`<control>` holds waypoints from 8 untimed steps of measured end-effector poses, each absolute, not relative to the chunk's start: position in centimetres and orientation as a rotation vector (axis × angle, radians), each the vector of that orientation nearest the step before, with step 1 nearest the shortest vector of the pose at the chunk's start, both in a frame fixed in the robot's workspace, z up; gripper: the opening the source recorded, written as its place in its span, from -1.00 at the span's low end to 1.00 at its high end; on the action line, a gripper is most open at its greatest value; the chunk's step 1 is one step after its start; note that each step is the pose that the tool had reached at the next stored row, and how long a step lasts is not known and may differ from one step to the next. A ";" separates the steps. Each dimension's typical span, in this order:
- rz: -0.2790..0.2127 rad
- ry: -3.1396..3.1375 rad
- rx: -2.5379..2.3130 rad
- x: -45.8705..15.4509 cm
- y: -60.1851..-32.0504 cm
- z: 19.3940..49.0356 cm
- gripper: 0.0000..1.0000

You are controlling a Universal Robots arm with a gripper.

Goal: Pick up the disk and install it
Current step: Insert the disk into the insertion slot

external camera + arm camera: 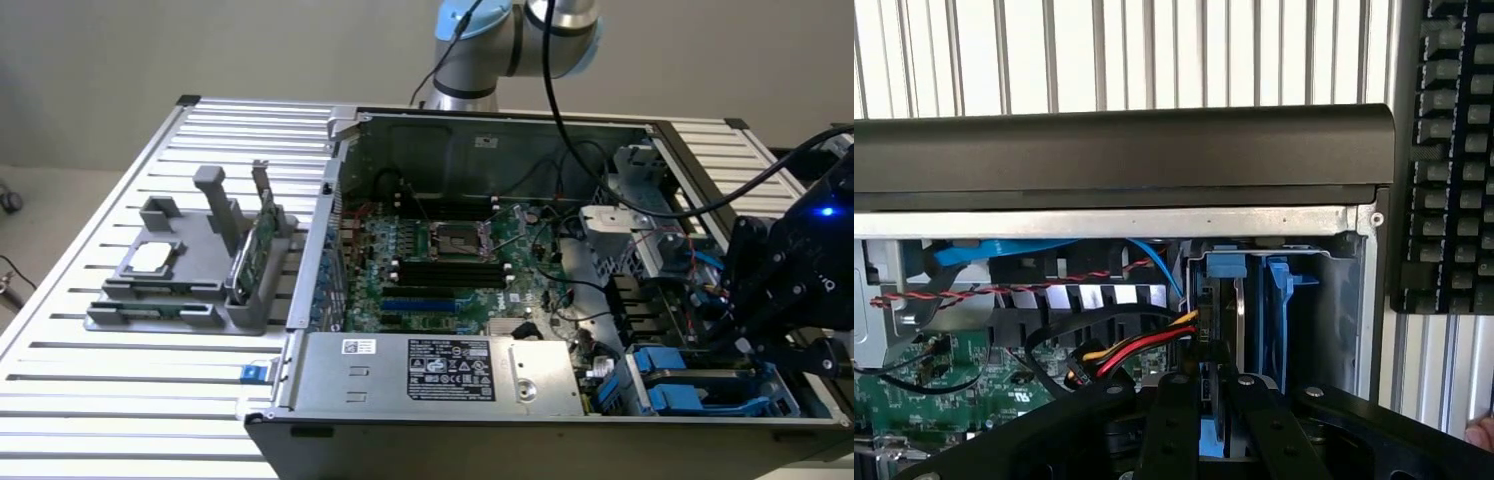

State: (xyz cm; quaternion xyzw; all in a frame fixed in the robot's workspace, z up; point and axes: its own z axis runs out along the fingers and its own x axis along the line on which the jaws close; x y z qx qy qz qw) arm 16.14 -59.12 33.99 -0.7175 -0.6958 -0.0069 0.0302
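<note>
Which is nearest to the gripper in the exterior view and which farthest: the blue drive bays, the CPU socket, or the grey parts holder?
Measured from the gripper at the exterior view's right edge:
1. Blue drive bays, just below it in the case's near right corner.
2. CPU socket, mid-motherboard, further left.
3. Grey parts holder, outside the case on the slatted table, far left.

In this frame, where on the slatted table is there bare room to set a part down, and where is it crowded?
Bare slats lie on the table in front of the grey parts stand and behind it, beside the open computer case. The drive bay corner, where the gripper sits, is crowded with cables.
</note>
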 end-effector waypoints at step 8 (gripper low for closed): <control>-0.024 -2.147 -2.214 16.1 -59.1 34.0 -0.66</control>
